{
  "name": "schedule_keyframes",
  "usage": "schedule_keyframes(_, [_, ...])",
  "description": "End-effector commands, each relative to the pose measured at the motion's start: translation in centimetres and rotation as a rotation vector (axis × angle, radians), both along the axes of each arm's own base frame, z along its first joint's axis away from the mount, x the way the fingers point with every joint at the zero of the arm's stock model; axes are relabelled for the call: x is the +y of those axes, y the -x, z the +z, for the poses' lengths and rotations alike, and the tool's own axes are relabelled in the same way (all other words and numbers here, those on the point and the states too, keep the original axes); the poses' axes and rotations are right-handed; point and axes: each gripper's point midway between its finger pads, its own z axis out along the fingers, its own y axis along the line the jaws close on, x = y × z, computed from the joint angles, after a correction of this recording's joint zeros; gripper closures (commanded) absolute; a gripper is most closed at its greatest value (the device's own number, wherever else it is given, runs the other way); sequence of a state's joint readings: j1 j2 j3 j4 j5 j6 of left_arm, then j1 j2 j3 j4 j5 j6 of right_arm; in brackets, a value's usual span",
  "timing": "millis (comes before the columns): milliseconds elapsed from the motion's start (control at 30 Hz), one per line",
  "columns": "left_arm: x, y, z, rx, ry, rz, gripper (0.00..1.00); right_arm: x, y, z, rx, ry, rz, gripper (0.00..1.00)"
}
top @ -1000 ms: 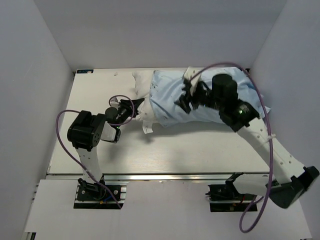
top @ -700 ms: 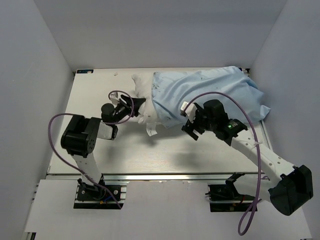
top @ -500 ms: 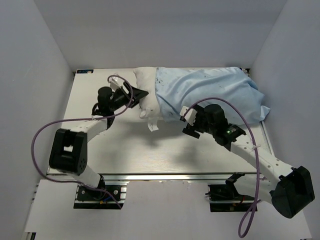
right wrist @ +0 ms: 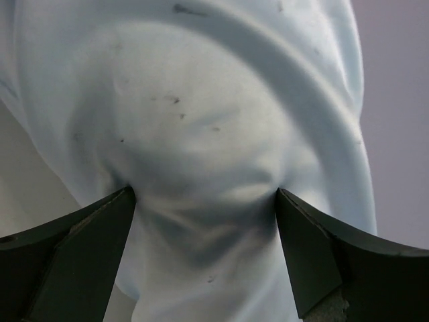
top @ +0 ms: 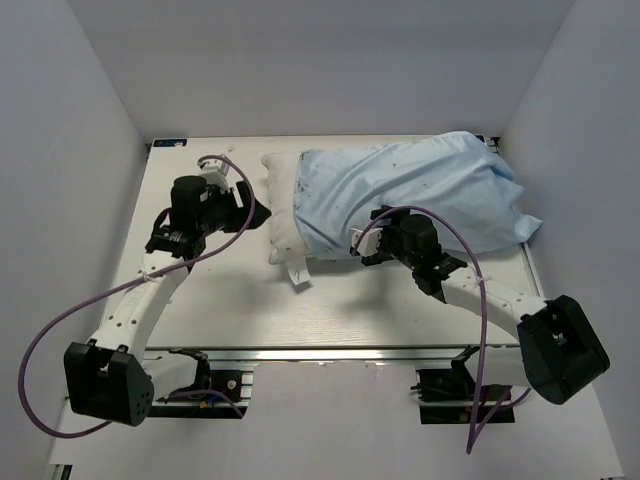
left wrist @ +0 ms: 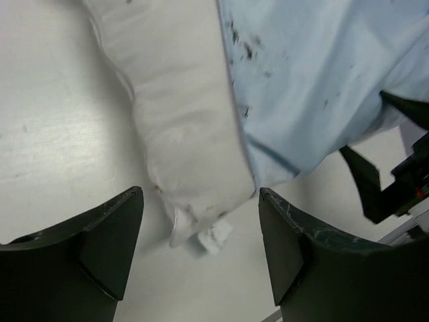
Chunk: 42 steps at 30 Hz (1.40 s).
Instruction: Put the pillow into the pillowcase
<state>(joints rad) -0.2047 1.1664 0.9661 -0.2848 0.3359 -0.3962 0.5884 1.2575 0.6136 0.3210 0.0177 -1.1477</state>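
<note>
White tabletop [top: 400,300]: pillow [top: 282,215] mostly inside pillowcase [top: 420,195], left gripper [left wrist: 200,194] and right gripper [right wrist: 205,193] both spread; the final pull-over likely calls for grasping its mouth.

Overhead looks down; wrist views sit close, both seemingly facing pillowcase [top: 420,190].

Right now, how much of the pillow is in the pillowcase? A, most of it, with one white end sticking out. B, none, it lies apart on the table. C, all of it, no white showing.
A: only a white end of the pillow shows, poking out of the open end of the pillowcase.
</note>
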Motion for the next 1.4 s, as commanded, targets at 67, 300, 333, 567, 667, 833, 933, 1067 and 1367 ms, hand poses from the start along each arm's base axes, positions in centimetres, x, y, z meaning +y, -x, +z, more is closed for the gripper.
schedule_keyframes(67, [1.9,3.6,-1.6,0.032,-0.140,-0.028,0.21,2.3,0.4,1.7,-0.058,-0.004,0.152,0.11])
schedule_keyframes(300, [1.9,5.8,-2.9,0.032,-0.135,-0.060,0.21,2.7,-1.7,-2.5,-0.035,0.128,0.182,0.12])
schedule_keyframes(333, [1.8,5.9,-2.9,0.033,-0.132,-0.065,0.20,3.0,-2.3,-2.4,-0.036,0.134,0.182,0.15])
schedule_keyframes(567, [1.3,6.5,-1.4,-0.025,-0.161,-0.095,0.20,3.4,-4.7,-4.1,0.023,0.143,0.192,0.51])
schedule_keyframes(667, [0.8,6.7,0.0,-0.101,-0.159,-0.109,0.20,3.2,-5.5,-3.3,0.081,0.108,0.158,0.80])
schedule_keyframes(833, [-1.7,6.6,1.5,-0.219,-0.192,-0.193,0.20,2.9,-4.3,-1.2,0.227,-0.024,0.187,0.99])
schedule_keyframes(933, [-3.9,6.9,2.2,-0.279,-0.261,-0.277,0.20,3.4,-1.2,1.8,0.389,-0.128,0.301,1.00])
schedule_keyframes(1067, [-6.3,7.2,1.5,-0.346,-0.387,-0.433,0.20,3.8,2.5,5.8,0.522,-0.218,0.417,1.00])
schedule_keyframes(1367, [-7.4,7.5,2.3,-0.494,-0.589,-0.527,0.02,3.6,7.1,10.7,0.705,-0.334,0.544,1.00])
